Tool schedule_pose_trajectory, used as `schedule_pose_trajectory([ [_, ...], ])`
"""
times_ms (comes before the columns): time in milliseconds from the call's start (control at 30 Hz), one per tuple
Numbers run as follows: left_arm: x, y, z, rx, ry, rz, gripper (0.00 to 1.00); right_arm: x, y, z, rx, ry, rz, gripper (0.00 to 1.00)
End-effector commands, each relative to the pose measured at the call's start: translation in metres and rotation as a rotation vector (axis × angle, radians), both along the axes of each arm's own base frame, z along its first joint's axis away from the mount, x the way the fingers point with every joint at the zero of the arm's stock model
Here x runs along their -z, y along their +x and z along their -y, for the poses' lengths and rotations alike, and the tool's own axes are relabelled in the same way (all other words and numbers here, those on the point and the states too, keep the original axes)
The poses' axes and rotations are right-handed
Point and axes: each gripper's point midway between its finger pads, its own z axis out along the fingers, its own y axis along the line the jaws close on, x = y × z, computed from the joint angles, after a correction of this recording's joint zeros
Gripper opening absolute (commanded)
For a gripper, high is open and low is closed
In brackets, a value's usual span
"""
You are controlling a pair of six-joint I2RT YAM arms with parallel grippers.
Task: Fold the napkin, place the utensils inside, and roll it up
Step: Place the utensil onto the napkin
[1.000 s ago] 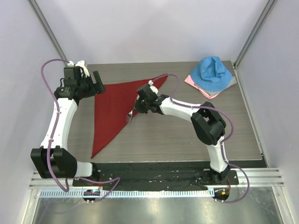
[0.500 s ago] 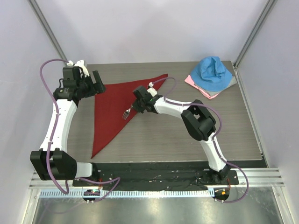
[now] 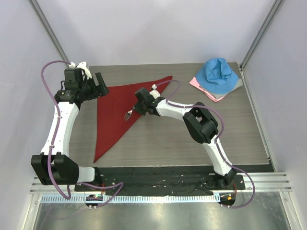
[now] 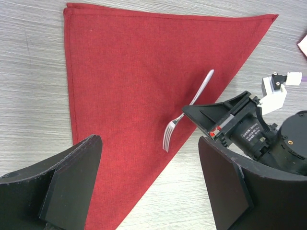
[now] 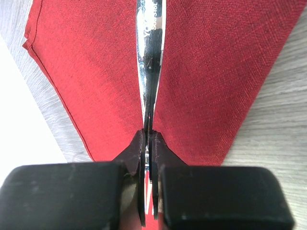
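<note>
Red napkin (image 3: 112,112) lies folded in a triangle; my right gripper (image 3: 138,111) is pinched tight on the fork (image 4: 190,105), handle running roughly along the long folded edge, just inside it. Left gripper (image 3: 101,85) gapes empty at the far corner.

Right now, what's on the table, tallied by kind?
Cloths: 4 (red napkin, blue cloth, pink cloth, grey cloth)
Forks: 1 (fork, clamped in the right gripper over the napkin)
Total: 5
</note>
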Motion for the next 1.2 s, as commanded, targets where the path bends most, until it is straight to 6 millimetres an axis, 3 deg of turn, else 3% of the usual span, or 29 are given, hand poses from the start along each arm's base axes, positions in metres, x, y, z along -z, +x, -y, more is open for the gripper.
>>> schedule_pose_trajectory([
  [0, -0.024, 0.002, 0.005, 0.017, -0.018, 0.066, 0.87, -0.015, 0.014, -0.011, 0.029, 0.035, 0.045, 0.01],
  [400, -0.025, 0.002, 0.006, 0.02, -0.019, 0.068, 0.87, -0.005, 0.013, -0.01, 0.018, 0.007, 0.034, 0.02],
  [700, -0.026, 0.001, 0.007, 0.023, -0.025, 0.07, 0.87, -0.003, 0.011, -0.009, 0.005, -0.011, 0.031, 0.26],
  [900, -0.026, 0.001, 0.006, 0.021, -0.026, 0.072, 0.87, -0.018, 0.017, -0.016, -0.033, -0.011, 0.07, 0.42],
  [1000, -0.026, 0.002, 0.007, 0.02, -0.025, 0.075, 0.87, -0.029, 0.02, -0.02, -0.062, -0.005, 0.102, 0.45],
  [1100, -0.026, 0.002, 0.006, 0.02, -0.023, 0.075, 0.87, -0.053, 0.023, -0.024, -0.088, 0.022, 0.176, 0.45],
  [1167, -0.026, 0.002, 0.005, 0.015, -0.021, 0.079, 0.87, -0.079, 0.028, -0.02, -0.107, 0.029, 0.253, 0.46],
])
